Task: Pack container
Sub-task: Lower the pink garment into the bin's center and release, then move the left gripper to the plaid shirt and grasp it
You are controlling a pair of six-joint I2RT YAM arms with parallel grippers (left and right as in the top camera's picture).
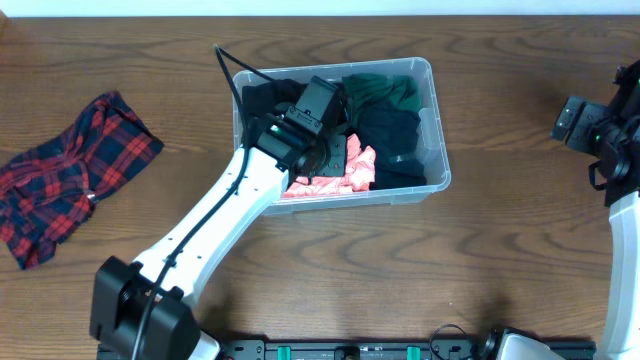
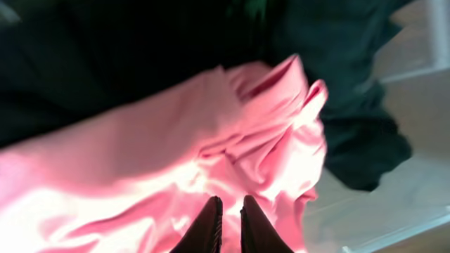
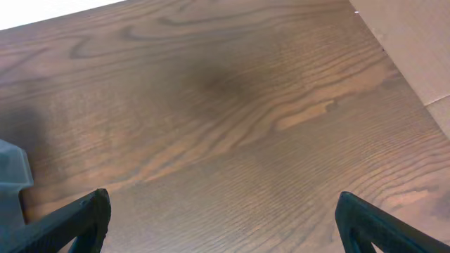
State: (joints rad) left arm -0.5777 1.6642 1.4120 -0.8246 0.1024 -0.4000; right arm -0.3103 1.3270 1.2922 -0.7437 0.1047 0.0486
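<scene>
Two claws: left gripper (image 2: 230, 200), jaws nearly together, inside clear rectangular plastic container (image 1: 438, 128) over pink cloth (image 2: 176, 161); right gripper (image 3: 223, 202) wide, container well apart leftward.

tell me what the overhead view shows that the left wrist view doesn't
Only overhead: the whole container, the red plaid cloth lying outside it on the table, and the right gripper off to the side. Only left wrist: the left gripper close up, fingers nearly together over the fabric. Both: the pink garment among dark clothes.
</scene>
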